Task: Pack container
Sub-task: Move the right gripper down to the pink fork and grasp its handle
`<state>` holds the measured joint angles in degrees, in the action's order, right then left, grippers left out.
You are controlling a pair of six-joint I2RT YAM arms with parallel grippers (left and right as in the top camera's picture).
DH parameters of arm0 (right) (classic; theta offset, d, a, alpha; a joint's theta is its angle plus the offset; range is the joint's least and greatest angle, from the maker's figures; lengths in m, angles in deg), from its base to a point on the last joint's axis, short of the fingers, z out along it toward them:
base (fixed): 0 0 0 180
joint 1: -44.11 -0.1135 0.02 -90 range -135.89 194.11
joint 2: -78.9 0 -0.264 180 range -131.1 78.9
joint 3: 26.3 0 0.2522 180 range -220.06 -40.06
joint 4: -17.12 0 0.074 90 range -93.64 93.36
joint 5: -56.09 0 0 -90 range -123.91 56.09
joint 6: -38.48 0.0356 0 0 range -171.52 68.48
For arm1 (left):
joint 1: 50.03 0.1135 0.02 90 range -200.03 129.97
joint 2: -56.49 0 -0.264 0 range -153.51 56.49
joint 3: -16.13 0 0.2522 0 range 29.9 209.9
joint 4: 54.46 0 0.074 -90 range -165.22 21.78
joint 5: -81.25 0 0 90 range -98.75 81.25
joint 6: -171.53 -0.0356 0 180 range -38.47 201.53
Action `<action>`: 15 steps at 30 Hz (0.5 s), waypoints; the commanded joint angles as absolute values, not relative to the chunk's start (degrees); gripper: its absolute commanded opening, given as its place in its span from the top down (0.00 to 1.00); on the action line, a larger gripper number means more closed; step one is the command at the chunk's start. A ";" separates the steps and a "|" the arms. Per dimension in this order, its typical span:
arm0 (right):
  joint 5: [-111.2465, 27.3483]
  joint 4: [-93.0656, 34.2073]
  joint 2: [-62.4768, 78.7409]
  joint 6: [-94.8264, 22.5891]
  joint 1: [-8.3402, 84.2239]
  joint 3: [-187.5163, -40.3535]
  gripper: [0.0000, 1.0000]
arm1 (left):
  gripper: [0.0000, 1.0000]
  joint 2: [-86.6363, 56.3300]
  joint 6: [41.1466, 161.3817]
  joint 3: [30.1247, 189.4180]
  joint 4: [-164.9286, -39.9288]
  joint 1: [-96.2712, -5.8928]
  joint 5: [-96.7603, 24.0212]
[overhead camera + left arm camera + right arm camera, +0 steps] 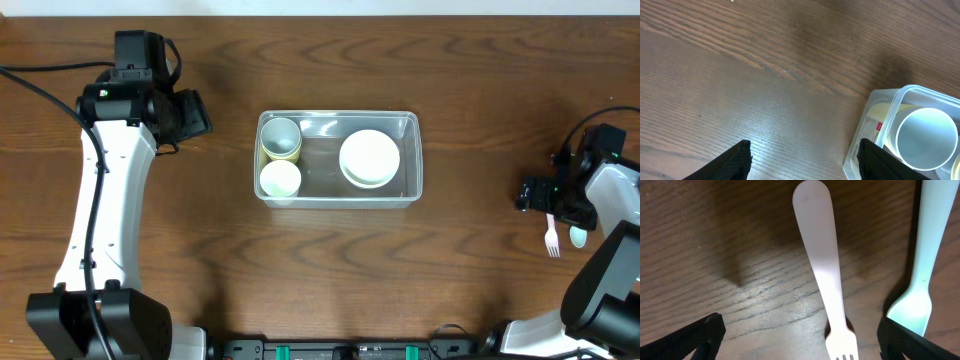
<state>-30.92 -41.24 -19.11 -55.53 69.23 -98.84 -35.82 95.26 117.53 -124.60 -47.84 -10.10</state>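
The clear plastic container [410,150] sits mid-table. It holds a pale blue cup [281,134] on a yellow one, a white cup [280,180] and stacked white bowls [369,158]. My left gripper [190,113] is open and empty, left of the container; the left wrist view shows the container's corner [875,120] and the blue cup [927,137]. My right gripper [540,195] is open at the far right, low over a white fork [551,238] that lies between its fingers [822,270], with a pale blue spoon [920,265] beside it.
The wooden table [200,240] surrounds the container. The pale blue spoon's bowl [578,237] lies next to the fork at the right edge. Black cables run along the left arm [100,200].
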 commanded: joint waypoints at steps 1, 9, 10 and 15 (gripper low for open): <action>-31.86 -41.00 -19.86 -56.10 69.71 -98.36 0.01 | 0.31 -36.10 95.79 117.33 -124.76 -47.75 -10.27; -31.84 -39.65 -27.61 -55.83 69.69 -98.36 0.02 | 0.31 -36.10 95.79 117.33 -124.73 -47.75 -10.27; -31.86 -39.58 -28.03 -55.81 69.69 -98.36 0.02 | 0.31 -36.10 95.79 117.33 -124.73 -47.75 -10.27; -32.06 -39.01 -31.18 -55.40 69.65 -98.36 0.02 | 0.31 -36.10 95.79 117.33 -124.73 -47.75 -10.27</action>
